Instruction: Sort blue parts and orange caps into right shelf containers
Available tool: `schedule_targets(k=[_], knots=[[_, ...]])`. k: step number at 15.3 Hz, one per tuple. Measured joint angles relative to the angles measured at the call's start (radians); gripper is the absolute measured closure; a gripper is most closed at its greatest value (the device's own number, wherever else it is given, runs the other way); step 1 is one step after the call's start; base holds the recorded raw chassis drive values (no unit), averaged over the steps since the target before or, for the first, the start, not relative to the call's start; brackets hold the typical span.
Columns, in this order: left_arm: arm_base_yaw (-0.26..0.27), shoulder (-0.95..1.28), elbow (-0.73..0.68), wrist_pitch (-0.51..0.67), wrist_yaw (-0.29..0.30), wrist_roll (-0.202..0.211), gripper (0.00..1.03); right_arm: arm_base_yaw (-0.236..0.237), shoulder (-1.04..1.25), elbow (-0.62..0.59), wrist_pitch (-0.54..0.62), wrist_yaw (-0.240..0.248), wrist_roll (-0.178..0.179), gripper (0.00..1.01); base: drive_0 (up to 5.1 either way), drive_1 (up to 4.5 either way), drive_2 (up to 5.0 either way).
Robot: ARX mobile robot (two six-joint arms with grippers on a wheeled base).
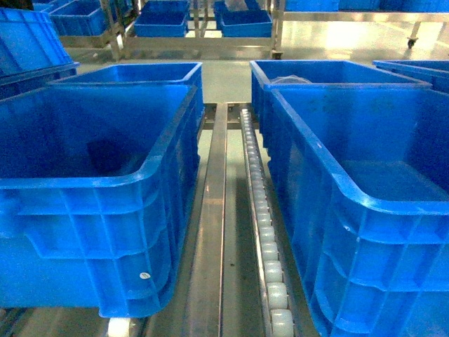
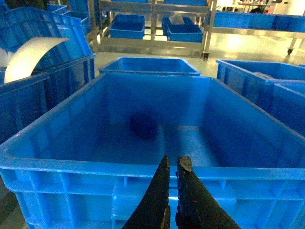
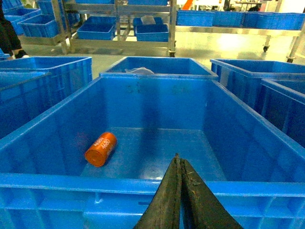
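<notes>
A dark blue part (image 2: 143,126) lies on the floor of the large blue crate (image 2: 95,164) in the left wrist view. My left gripper (image 2: 172,162) hangs just outside that crate's near rim, shut with nothing between its fingers. In the right wrist view an orange cap (image 3: 101,149) lies on its side at the left of another blue crate (image 3: 71,179). My right gripper (image 3: 177,158) is shut and empty, at that crate's near rim. The head view shows both crates, left (image 1: 91,184) and right (image 1: 393,203), but neither gripper; the cap is hidden there.
A roller track (image 1: 261,210) and a steel rail (image 1: 214,210) run between the two crates. More blue crates (image 1: 140,70) (image 1: 323,70) stand behind them. A metal rack with small blue bins (image 1: 203,28) crosses the back. A white curved sheet (image 2: 28,57) sticks up at the left.
</notes>
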Motion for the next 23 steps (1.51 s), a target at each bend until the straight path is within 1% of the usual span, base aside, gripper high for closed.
schedule_targets(k=[2,8,13,16,18,19,20,23], knots=[[0.000,-0.101,-0.001,-0.102,0.000,0.000,1.01,0.000,-0.101,0.000,-0.092,0.000,0.000,0.98,0.0,0.00,0.0],[0.000,-0.340,-0.001,-0.322,0.000,0.000,1.01,0.000,-0.314,-0.001,-0.296,0.000,0.000,0.98,0.0,0.00,0.0],[0.000,-0.466,-0.001,-0.448,0.000,0.000,1.01,0.000,-0.428,-0.001,-0.409,0.000,0.000,0.98,0.0,0.00,0.0],[0.000,-0.502,-0.001,-0.481,0.000,0.000,1.01,0.000,-0.457,-0.001,-0.439,0.000,0.000,0.98,0.0,0.00,0.0],[0.000,-0.536,-0.001,-0.520,-0.002,0.000,1.01,0.000,-0.613,0.000,-0.627,-0.002,0.000,0.98,0.0,0.00,0.0],[0.000,-0.620,-0.001,-0.644,0.000,0.001,1.01,0.000,-0.631,0.004,-0.602,-0.003,0.000,0.98,0.0,0.00,0.0],[0.000,-0.691,-0.001,-0.676,-0.002,0.001,1.01,0.000,-0.630,0.000,-0.632,-0.001,0.000,0.98,0.0,0.00,0.0],[0.000,-0.690,0.000,-0.691,-0.001,0.002,1.01,0.000,-0.630,0.000,-0.622,0.000,0.000,0.98,0.0,0.00,0.0]])
